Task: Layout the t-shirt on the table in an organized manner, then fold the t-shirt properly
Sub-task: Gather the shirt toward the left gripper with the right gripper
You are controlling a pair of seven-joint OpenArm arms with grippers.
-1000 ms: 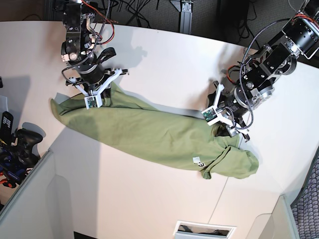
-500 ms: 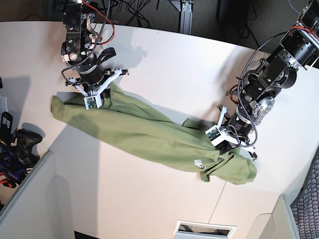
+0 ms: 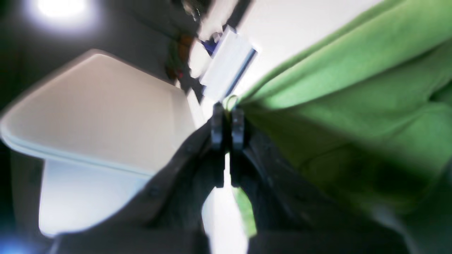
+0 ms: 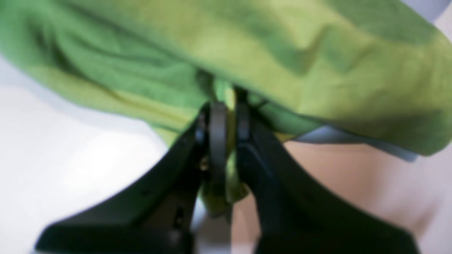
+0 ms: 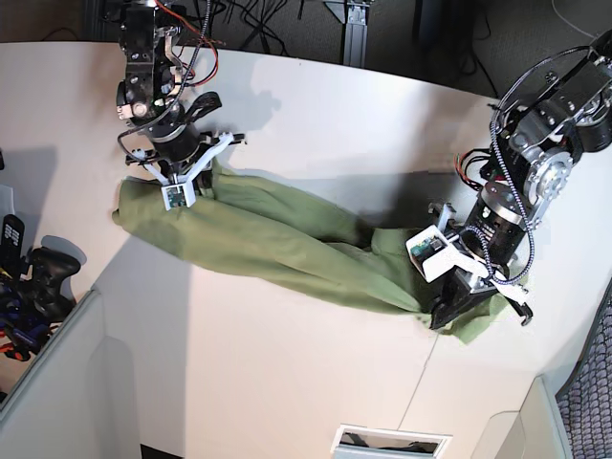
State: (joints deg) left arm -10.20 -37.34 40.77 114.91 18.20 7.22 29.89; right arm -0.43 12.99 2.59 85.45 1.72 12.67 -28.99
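Observation:
The olive-green t-shirt lies stretched in a long rumpled band across the white table, from upper left to lower right. My right gripper holds its upper-left end. In the right wrist view that gripper is shut with green cloth pinched between the fingers. My left gripper sits at the shirt's lower-right end, near the table's front edge. In the blurred left wrist view it is shut, with a small fold of the shirt caught at the tips.
A black game controller and other dark items lie at the table's left edge. A thin seam runs across the table's front right. A white slotted box sits at the bottom edge. Cables hang behind the table.
My left gripper went from open to shut on the shirt's right end and moved up, lifting the cloth. The shirt's left end slid slightly right. The right arm stayed put.

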